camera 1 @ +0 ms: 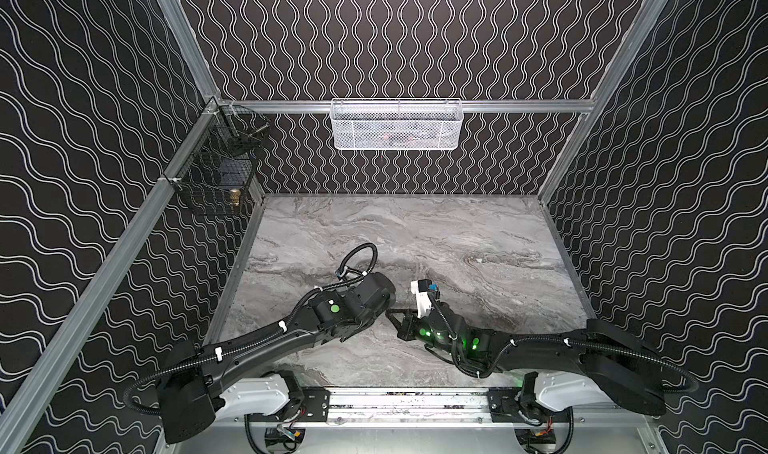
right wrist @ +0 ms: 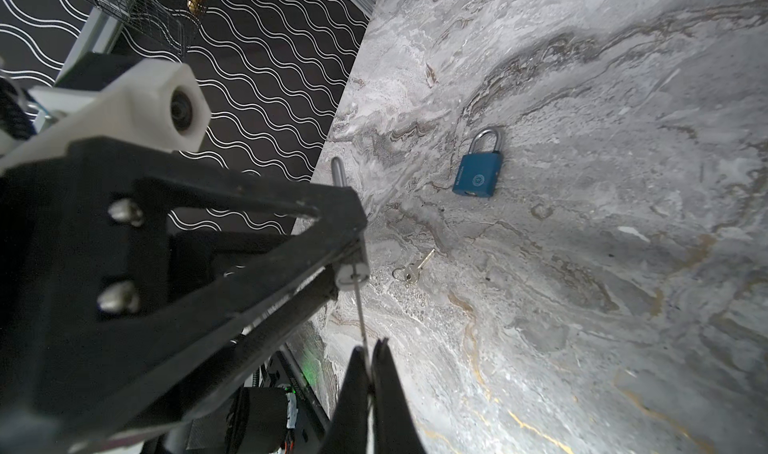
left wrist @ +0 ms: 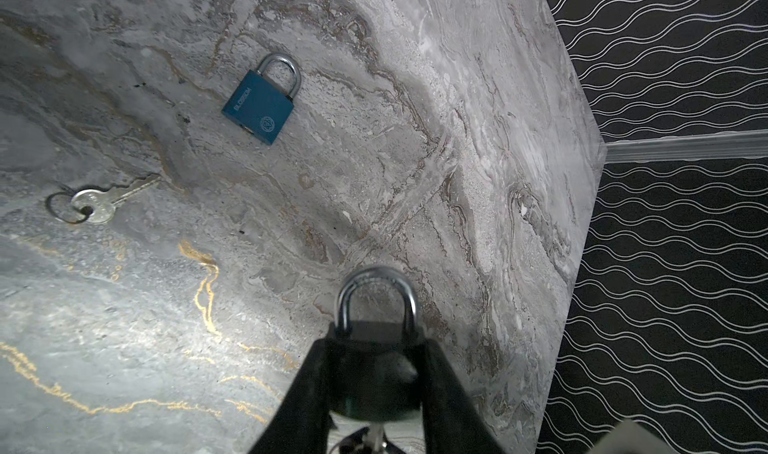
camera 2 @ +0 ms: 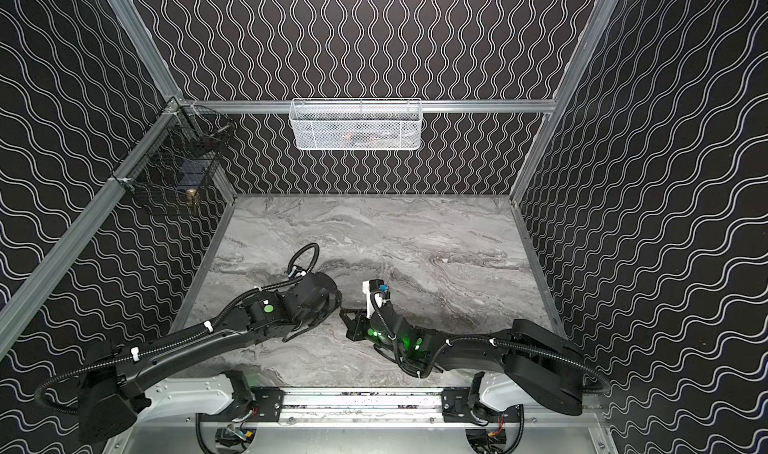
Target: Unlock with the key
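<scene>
While clamping the dark padlock in the left gripper, note the key pinched in the closed right gripper, blade at the keyhole.

So the left gripper has its two black fingers clamped either side of a dark metal padlock with a silver shackle, with the shackle pointing away from the camera. A thin silver key blade sits right under the lock body, mostly cut off by the frame edge. On the grey marble tabletop a blue square padlock lies flat. Well apart from it is a loose silver key on a small ring. There's a black wavy-line wall beyond.
</scene>
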Robot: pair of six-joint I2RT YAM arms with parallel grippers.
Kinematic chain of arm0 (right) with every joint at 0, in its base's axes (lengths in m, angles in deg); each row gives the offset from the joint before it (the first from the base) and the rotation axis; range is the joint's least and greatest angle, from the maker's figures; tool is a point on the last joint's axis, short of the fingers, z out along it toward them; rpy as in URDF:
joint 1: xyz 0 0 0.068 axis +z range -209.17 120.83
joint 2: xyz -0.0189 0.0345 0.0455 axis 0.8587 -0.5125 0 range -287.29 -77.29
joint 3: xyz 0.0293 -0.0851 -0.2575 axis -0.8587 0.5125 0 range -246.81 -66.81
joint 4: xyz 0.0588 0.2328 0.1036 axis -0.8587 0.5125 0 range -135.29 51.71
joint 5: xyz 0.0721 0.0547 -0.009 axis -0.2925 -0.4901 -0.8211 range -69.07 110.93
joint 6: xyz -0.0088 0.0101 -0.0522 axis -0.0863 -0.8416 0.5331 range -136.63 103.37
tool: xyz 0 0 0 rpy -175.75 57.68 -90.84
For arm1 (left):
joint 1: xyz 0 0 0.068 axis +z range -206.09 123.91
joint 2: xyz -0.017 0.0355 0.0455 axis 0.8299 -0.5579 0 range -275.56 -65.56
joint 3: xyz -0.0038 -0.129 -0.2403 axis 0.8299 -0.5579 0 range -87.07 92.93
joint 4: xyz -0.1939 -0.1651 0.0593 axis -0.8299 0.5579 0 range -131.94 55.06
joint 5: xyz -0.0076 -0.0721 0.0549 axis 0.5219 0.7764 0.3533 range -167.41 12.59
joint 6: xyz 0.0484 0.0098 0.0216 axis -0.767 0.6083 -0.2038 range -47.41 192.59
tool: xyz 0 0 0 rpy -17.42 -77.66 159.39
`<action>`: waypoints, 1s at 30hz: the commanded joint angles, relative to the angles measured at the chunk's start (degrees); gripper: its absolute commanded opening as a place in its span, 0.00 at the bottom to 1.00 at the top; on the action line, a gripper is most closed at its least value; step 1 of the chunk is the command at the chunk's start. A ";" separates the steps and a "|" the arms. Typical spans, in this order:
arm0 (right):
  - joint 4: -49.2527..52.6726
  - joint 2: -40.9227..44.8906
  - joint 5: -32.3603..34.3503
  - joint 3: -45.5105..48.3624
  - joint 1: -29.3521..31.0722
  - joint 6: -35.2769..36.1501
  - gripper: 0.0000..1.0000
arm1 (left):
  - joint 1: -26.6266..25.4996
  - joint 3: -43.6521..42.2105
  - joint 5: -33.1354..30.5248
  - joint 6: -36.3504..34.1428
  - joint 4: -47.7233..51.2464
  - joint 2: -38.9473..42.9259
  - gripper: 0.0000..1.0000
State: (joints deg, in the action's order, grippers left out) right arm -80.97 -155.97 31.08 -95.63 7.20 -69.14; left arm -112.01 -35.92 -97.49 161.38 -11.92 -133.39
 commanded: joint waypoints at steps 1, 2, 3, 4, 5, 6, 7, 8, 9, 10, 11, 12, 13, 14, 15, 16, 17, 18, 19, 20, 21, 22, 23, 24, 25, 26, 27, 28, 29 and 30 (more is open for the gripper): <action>-2.76 0.32 2.44 0.62 -0.01 -0.75 0.00 | 0.02 -1.03 -1.01 1.79 -0.46 0.60 0.06; -1.86 0.32 2.81 0.23 -0.01 -0.91 0.00 | 0.02 -1.30 -0.79 1.91 -0.75 0.63 0.06; -0.93 0.15 2.76 -0.35 0.02 -0.88 0.00 | 0.02 -1.49 -0.68 1.74 -1.00 0.60 0.06; -0.31 0.02 2.56 -0.88 0.02 -0.75 0.00 | 0.02 -1.48 -0.59 1.66 -1.05 0.54 0.05; 0.35 -0.19 2.54 -1.37 0.03 -0.75 0.00 | 0.02 -1.34 -0.58 1.65 -0.85 0.37 0.05; 0.88 -0.44 2.67 -1.82 0.00 -0.86 0.00 | 0.02 -1.07 -0.81 1.56 -0.55 0.11 0.05; 1.27 -0.64 2.77 -2.01 -0.10 -1.15 0.00 | 0.02 -0.85 -0.92 1.26 -0.26 -0.08 0.04; 1.38 -0.81 3.02 -2.11 -0.18 -1.44 0.00 | 0.02 -0.56 -1.09 1.24 0.27 -0.18 0.04; 0.81 -0.93 2.83 -1.99 -0.21 -1.49 0.00 | 0.02 -0.45 -1.36 1.04 0.48 -0.19 0.04; 0.15 -1.02 2.51 -1.99 -0.32 -1.39 0.00 | 0.02 -0.53 -1.52 0.81 0.46 -0.20 0.04; -0.26 -1.06 2.08 -1.97 -0.44 -1.13 0.00 | 0.02 -0.65 -1.39 1.07 0.50 -0.34 0.04; -0.18 -1.29 1.63 -2.20 -0.42 -0.84 0.00 | 0.02 -0.84 -1.29 1.12 0.20 -0.22 0.04; 0.40 -1.57 1.07 -2.82 -0.45 -0.40 0.00 | 0.02 -1.12 -1.34 1.16 -0.28 -0.19 0.04; 1.30 -1.87 0.73 -3.38 -0.44 -0.14 0.00 | 0.02 -1.35 -1.22 1.24 -0.76 -0.14 0.04; 1.82 -2.22 0.37 -3.73 -0.43 -0.13 0.00 | 0.02 -1.41 -1.29 1.21 -1.20 -0.02 0.04; 1.73 -2.85 0.05 -3.75 -0.44 -0.46 0.00 | 0.02 -1.41 -1.36 1.12 -1.53 0.07 0.04; 0.69 -3.33 -0.29 -3.44 -0.44 -0.74 0.00 | 0.02 -1.20 -1.47 0.93 -1.63 0.05 0.04; -0.54 -3.59 -0.83 -3.06 -0.42 -0.92 0.00 | 0.02 -0.97 -1.57 0.64 -1.63 -0.08 0.04; -1.75 -3.71 -1.26 -2.69 -0.45 -0.86 0.00 | 0.02 -0.58 -1.63 0.53 -1.32 -0.19 0.04; -2.01 -3.70 -1.21 -2.80 -0.45 -0.59 0.00 | 0.02 -0.32 -1.71 0.79 -0.71 -0.30 0.04; -1.56 -3.51 -0.98 -3.20 -0.45 -0.37 0.00 | 0.02 -0.22 -1.81 0.90 -0.59 -0.40 0.04; -0.92 -3.37 -1.09 -3.67 -0.43 0.17 0.00 | 0.02 -0.34 -1.85 0.92 -0.75 -0.37 0.04; -0.18 -3.45 -1.02 -4.26 -0.44 0.64 0.00 | -0.02 -0.51 -1.73 0.87 -1.08 -0.22 0.04; 0.32 -3.49 -0.85 -4.56 -0.44 0.66 0.00 | 0.02 -0.66 -1.72 1.01 -1.32 -0.09 0.04; -0.03 -3.27 -1.03 -4.39 -0.44 0.79 0.00 | 0.02 -0.72 -1.98 1.01 -1.28 0.07 0.04; -0.48 -3.15 -1.15 -4.05 -0.40 0.91 0.00 | 0.02 -0.63 -2.43 0.86 -0.78 0.36 0.04; -0.42 -2.83 -1.14 -3.79 -0.43 0.77 0.00 | 0.02 -0.47 -2.84 0.83 -0.23 0.47 0.04; -0.06 -2.48 -1.23 -3.66 -0.45 0.66 0.00 | 0.10 -0.36 -3.30 0.70 0.26 0.79 0.04; 0.53 -2.30 -1.57 -3.54 -0.45 0.97 0.00 | 0.11 -0.36 -3.75 0.51 0.39 1.07 0.04; 1.01 -2.10 -1.86 -3.48 -0.45 1.21 0.00 | 0.20 -0.36 -4.11 0.49 0.54 1.42 0.04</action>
State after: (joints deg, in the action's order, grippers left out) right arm -78.59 -158.79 30.67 -99.17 6.67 -68.53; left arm -111.97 -36.79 -99.15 162.17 -12.10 -132.67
